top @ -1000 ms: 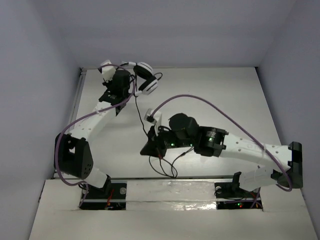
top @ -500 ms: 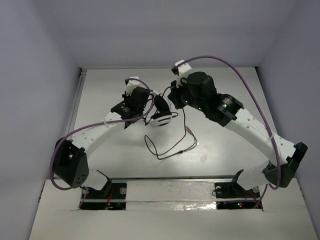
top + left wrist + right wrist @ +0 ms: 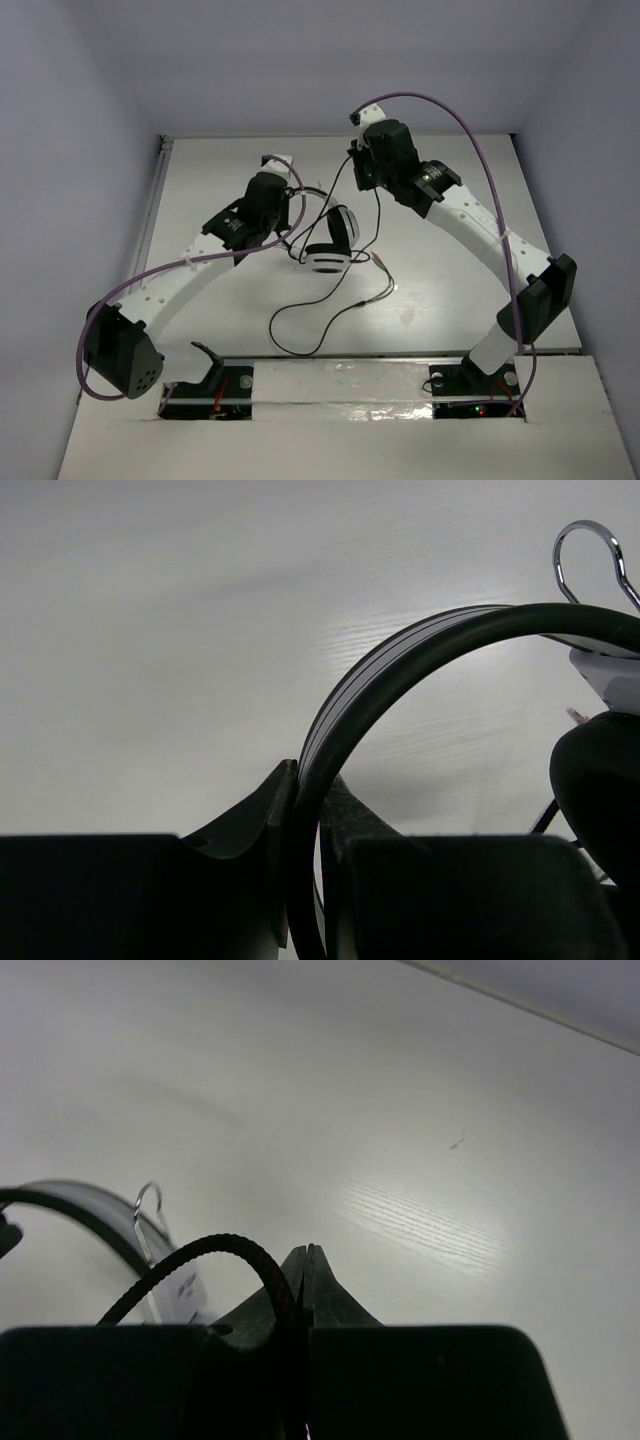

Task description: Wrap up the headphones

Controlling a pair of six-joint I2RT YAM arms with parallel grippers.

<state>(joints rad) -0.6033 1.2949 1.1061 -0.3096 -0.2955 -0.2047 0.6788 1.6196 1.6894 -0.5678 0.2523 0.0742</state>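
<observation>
The headphones [image 3: 328,243] hang above the middle of the smooth white table [image 3: 460,290], round earcups lowest, the curved headband pinched between the left gripper [image 3: 308,795]'s dark fingers. Their thin braided black cable [image 3: 215,1252] arcs up into the right gripper [image 3: 306,1260], clamped tight on it; the slack loops on the tabletop.

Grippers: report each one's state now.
Left gripper: shut on the headphones' headband.
Right gripper: shut on the headphones' cable.

Overhead view looks down from behind; both close wrist views share the headphones' headband [image 3: 400,670].
</observation>
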